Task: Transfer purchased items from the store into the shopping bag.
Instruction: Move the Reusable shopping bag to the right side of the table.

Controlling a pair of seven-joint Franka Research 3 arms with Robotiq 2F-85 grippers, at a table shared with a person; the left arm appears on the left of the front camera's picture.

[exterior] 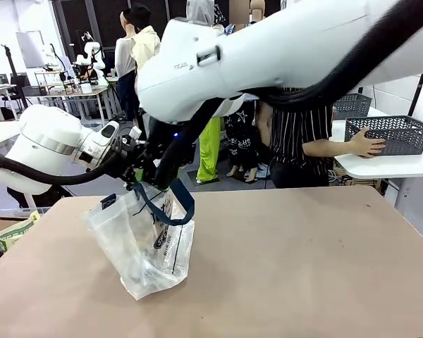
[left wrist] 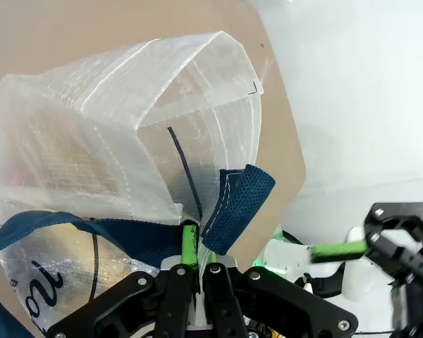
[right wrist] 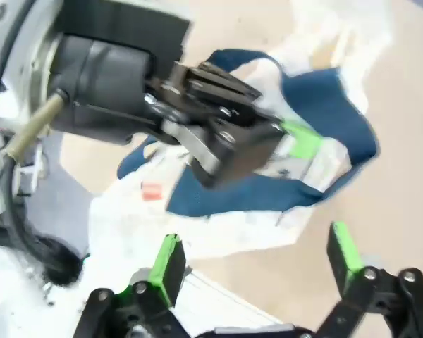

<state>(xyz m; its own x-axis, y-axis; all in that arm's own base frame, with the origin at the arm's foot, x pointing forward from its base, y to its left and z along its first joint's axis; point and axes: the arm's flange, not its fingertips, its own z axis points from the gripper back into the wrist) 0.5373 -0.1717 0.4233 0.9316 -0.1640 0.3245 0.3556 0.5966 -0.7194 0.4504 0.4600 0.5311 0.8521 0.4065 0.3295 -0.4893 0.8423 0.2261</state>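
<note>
two green-padded fingers point(right wrist: 170, 259) of the right gripper point(right wrist: 257, 257) stand spread wide with nothing between them, just above the shopping bag point(right wrist: 296, 183). beyond them the left gripper point(right wrist: 285, 141) is pressed together on the bag's upper edge beside a navy strap handle point(right wrist: 338, 105). its own wrist view has the left gripper point(left wrist: 197, 255) pinching that translucent rim, bag mouth open. seen from the front, the shopping bag point(exterior: 142, 243) stands on the brown table point(exterior: 303, 267) at its left. a person's hand point(exterior: 366, 143) rests on a dark lattice basket point(exterior: 391, 134) on a far white table.
</note>
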